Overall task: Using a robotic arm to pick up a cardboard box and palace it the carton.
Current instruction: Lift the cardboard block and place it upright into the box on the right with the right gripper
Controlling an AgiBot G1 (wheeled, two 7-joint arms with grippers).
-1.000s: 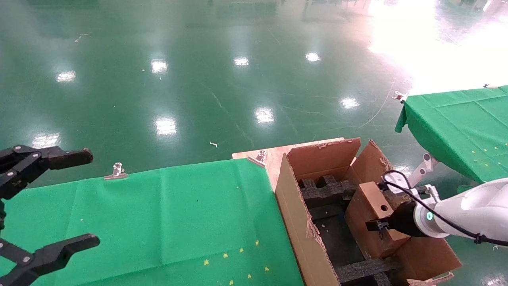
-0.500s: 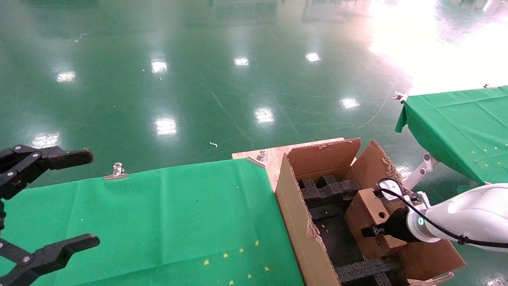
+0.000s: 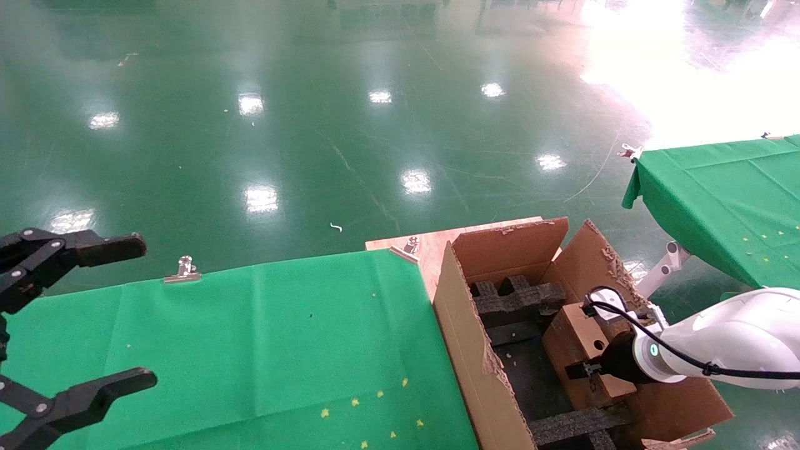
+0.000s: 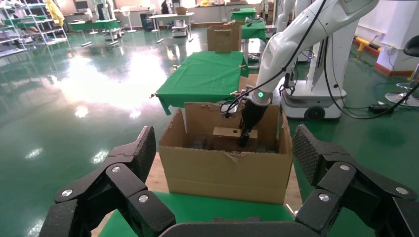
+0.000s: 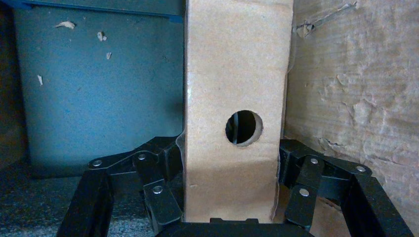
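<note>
The large brown carton (image 3: 465,331) stands at the right end of the green table, flaps up, with black foam blocks (image 3: 512,294) inside. My right gripper (image 3: 594,370) on the white robotic arm (image 3: 725,344) is shut on the small brown cardboard box (image 3: 578,340) with a round hole, holding it low inside the carton against its right wall. In the right wrist view the box (image 5: 232,89) sits between the fingers (image 5: 158,197) of my right gripper (image 5: 230,173). The left wrist view shows the carton (image 4: 227,168) and the box (image 4: 227,133) in it. My left gripper (image 3: 87,312) is open, parked at the left.
A green cloth (image 3: 262,350) covers the table, held by metal clips (image 3: 182,270). A bare wooden edge (image 3: 431,247) shows beside the carton. A second green table (image 3: 725,200) stands at the right. Glossy green floor lies beyond.
My right gripper has lowered the cardboard box deeper into the carton and slightly towards the left. The left arm has not moved.
</note>
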